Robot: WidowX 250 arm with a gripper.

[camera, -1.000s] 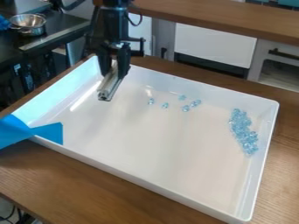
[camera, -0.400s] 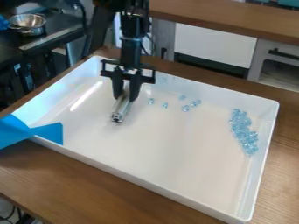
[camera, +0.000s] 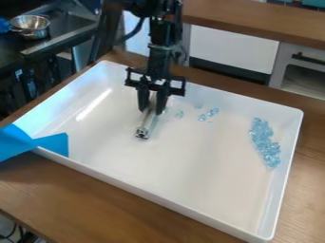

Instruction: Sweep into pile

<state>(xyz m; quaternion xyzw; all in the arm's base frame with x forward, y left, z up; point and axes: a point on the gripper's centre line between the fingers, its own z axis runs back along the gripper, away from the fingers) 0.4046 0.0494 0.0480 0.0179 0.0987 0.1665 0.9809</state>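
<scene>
In the left-centre of the white tray [camera: 168, 190], the black gripper [camera: 152, 105] hangs low, shut on a silver metal bar [camera: 145, 126] that slants down toward the tray floor. Just right of the bar lie a few loose pale blue beads [camera: 179, 114], with several more [camera: 203, 117] a little farther right. A dense pile of light blue beads [camera: 264, 142] runs along the tray's right side. Whether the bar touches the nearest beads, I cannot tell.
Blue tape [camera: 51, 143] covers part of the tray's left rim. Around the tray is a brown wooden table [camera: 95, 201]. A metal bowl [camera: 30, 25] stands on the dark counter at the upper left.
The gripper has moved right and toward the camera with the bar, from the tray's back left corner to beside the leftmost loose beads. The pile at the right has not moved.
</scene>
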